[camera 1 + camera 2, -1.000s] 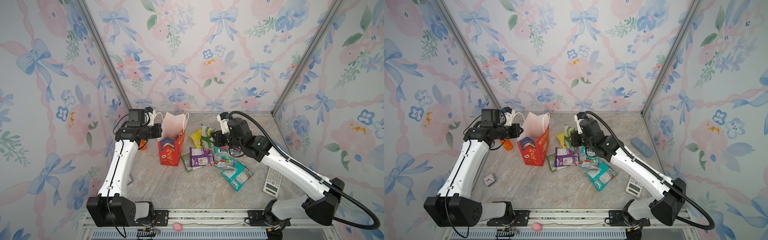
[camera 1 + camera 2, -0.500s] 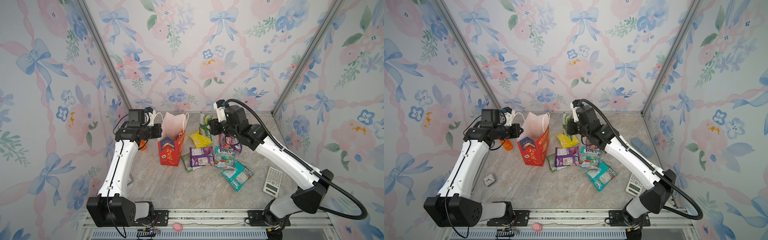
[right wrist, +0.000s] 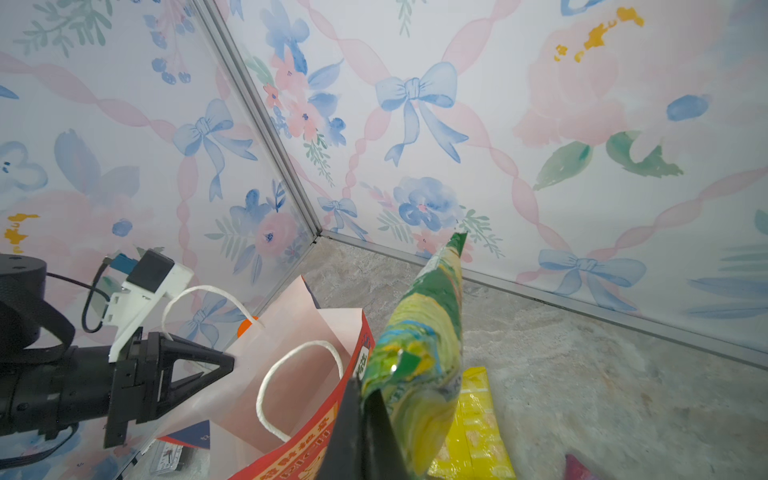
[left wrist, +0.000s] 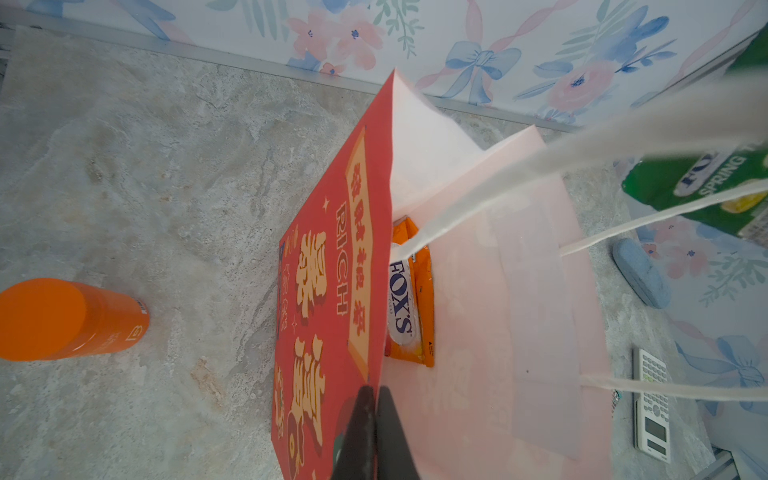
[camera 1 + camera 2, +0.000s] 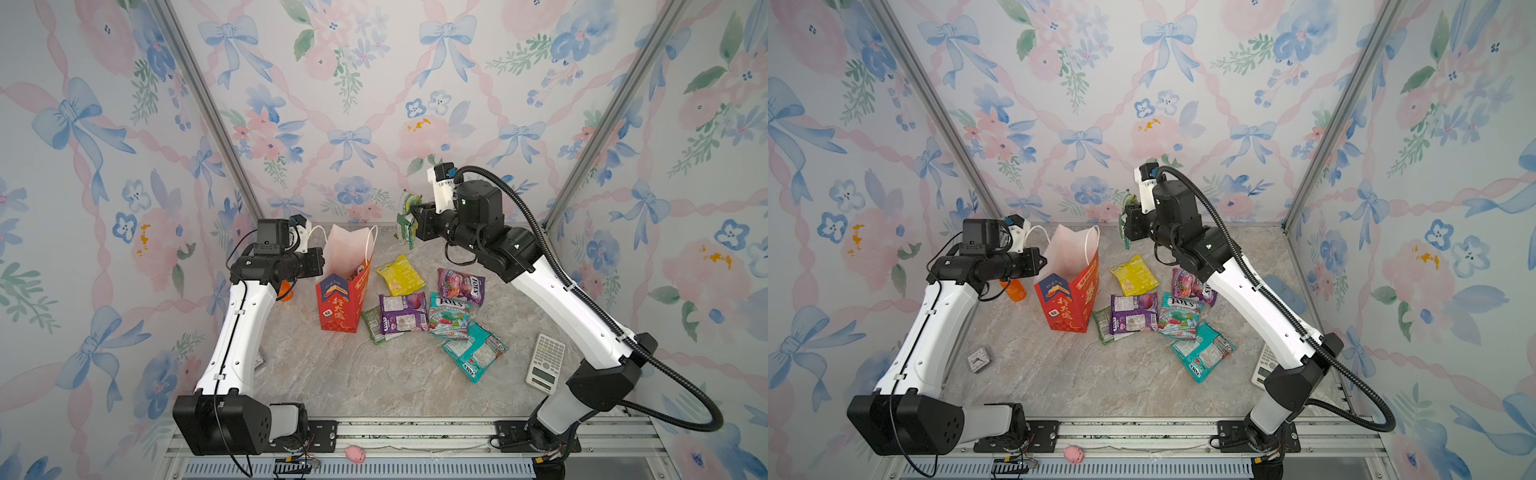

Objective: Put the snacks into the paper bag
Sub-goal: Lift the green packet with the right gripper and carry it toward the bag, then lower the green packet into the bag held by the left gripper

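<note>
So: orange FOX'S packet [image 4: 420, 291] in the paper bag [image 5: 341, 305] near the surface's [image 5: 374, 374] back edge; left pincer [image 4: 371, 409] pinches its rim, right pincer [image 5: 417, 219] clamps the green packet [image 5: 404, 219] aloft nearby; six snacks [image 5: 403, 318] left.

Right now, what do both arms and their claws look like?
Both arms have white link shells with black joints and bases. The right arm carries a thick black corrugated cable; the left arm a thin black wire. The left claw and right claw have black tapered fingers. White camera mounts sit on both wrists.
</note>
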Tool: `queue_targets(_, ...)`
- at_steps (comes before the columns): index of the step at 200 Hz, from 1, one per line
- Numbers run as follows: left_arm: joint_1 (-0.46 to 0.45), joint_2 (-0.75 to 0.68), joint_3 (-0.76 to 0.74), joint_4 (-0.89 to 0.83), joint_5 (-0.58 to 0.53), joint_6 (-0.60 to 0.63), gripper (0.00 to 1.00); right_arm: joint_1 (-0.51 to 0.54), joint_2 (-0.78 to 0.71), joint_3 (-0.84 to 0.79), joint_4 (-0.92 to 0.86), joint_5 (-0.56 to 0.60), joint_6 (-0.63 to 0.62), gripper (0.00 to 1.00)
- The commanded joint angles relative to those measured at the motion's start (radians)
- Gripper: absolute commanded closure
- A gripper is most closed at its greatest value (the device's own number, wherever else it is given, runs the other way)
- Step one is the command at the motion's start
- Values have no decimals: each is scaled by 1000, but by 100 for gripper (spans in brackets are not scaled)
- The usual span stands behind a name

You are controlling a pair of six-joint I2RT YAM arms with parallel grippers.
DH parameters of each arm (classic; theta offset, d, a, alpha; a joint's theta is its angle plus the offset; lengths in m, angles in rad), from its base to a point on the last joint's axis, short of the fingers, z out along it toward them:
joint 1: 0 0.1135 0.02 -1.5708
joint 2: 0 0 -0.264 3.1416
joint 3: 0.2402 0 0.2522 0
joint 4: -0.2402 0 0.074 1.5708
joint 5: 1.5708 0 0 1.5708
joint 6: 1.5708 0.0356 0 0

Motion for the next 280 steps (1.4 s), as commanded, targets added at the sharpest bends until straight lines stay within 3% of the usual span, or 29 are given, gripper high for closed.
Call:
queue_targets(1, 1, -9, -9, 0, 27, 3, 100, 26, 26, 106, 62, 8, -50, 100)
queue_targets(76, 1, -9, -12, -1, 30, -3, 100, 90, 174, 387, 59, 19, -130, 100)
queue_targets(150, 0, -15, -17, 0, 32, -1, 100, 156, 396, 715, 12, -53, -135, 100)
queue_targets(205, 1, -20, -21, 0, 32, -3, 100, 188, 400, 660, -26, -78, -103, 100)
queue_targets(280, 0, -26, -21, 0, 23, 1, 100, 189, 257, 353, 14, -85, -79, 100)
